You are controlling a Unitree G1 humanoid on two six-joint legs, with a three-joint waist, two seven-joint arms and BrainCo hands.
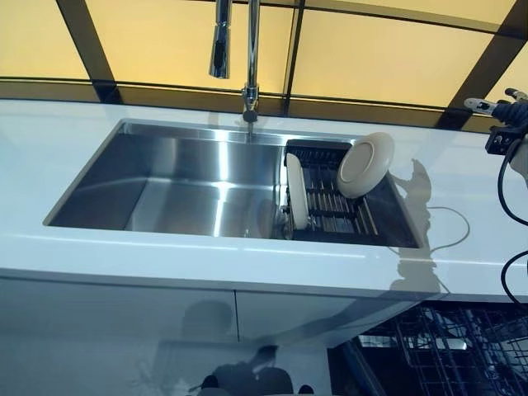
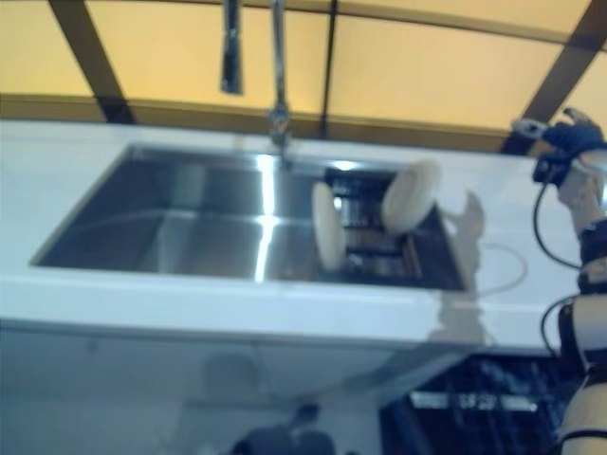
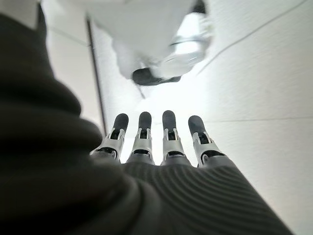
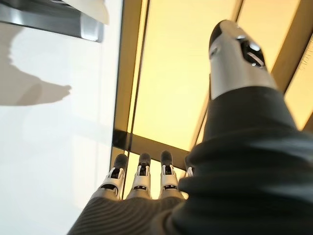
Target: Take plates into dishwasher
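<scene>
Two white plates stand in a dark rack at the right end of the steel sink. One plate leans against the rack's far right side. The other plate stands on edge at the rack's left side. My right hand is raised over the counter's far right, well apart from the plates; in the right wrist view its fingers are straight and empty. My left hand shows only in the left wrist view, with straight fingers, holding nothing. The open dishwasher's wire basket shows below the counter at the lower right.
A tall faucet stands behind the sink's middle. The white counter runs all round the sink. White cabinet fronts are below it. A window with dark frames is behind.
</scene>
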